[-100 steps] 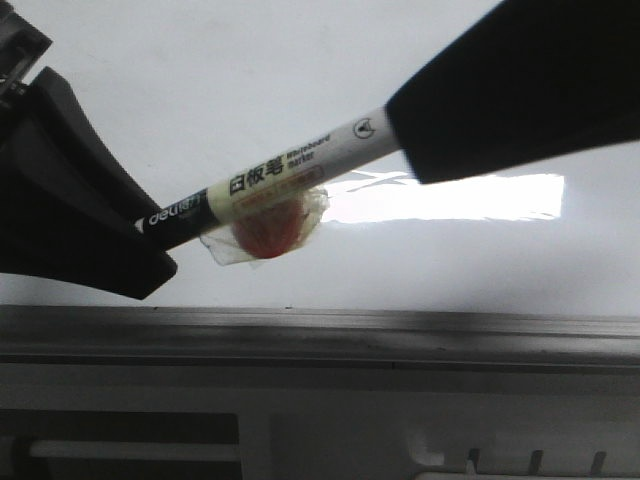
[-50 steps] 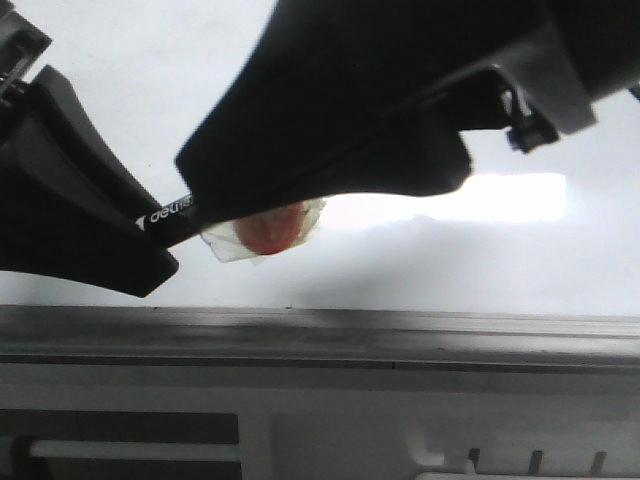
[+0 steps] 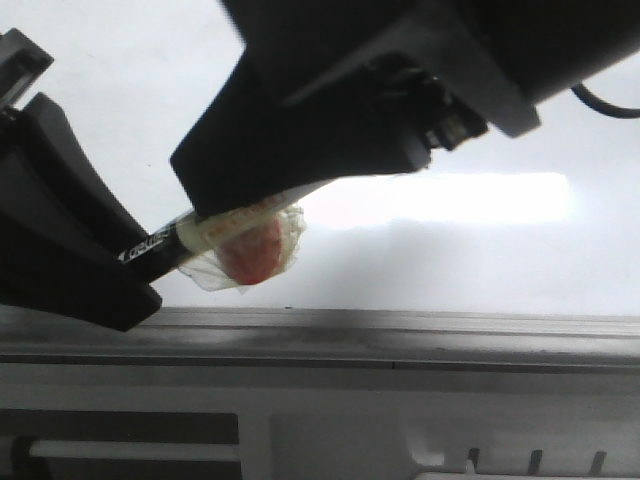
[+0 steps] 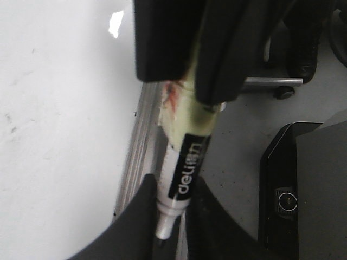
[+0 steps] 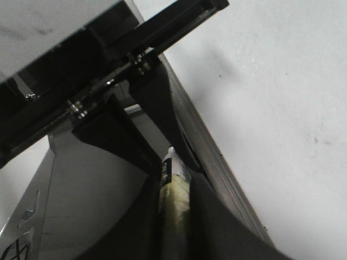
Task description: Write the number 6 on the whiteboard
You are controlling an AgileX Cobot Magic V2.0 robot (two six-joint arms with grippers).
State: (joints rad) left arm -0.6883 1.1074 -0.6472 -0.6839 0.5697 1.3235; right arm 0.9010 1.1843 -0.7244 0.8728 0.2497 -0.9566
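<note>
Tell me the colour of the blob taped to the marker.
Red blob, clearest in the front view.

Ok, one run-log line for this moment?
left gripper: shut on black-and-white Deli whiteboard marker | right gripper: shut on same marker | glossy white whiteboard: no 6 visible

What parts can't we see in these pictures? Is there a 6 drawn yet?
- The number 6: no line shows on the whiteboard in any view; both grippers cover much of it in the front view.
- The marker: the right gripper hides its far end in the front view.
- Marker tip: lost in shadow between the left gripper fingers, left wrist view.
- The red lump taped to the marker: too blurry to name.
</note>
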